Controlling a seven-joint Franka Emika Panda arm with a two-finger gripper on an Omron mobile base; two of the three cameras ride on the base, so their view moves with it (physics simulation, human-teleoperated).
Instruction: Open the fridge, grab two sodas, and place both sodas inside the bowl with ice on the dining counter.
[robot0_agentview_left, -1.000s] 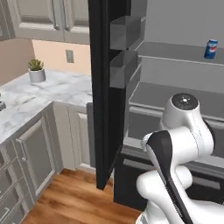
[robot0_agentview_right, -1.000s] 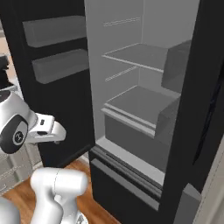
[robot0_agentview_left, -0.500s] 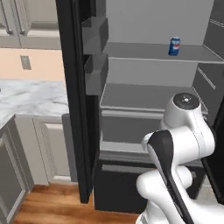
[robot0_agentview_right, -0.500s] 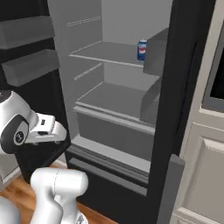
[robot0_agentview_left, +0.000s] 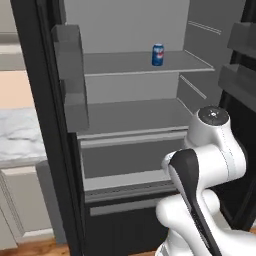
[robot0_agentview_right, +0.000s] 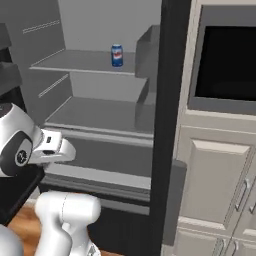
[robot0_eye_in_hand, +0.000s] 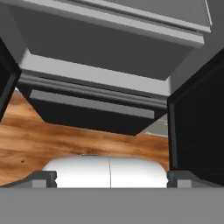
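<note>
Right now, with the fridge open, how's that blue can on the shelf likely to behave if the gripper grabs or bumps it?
The blue can stands upright and alone on the shelf, so a sideways bump would probably tip it, and then it might roll. Its round, smooth-looking side could slip in a loose grip. It looks small and rigid, so the open gripper should likely span it.
</note>
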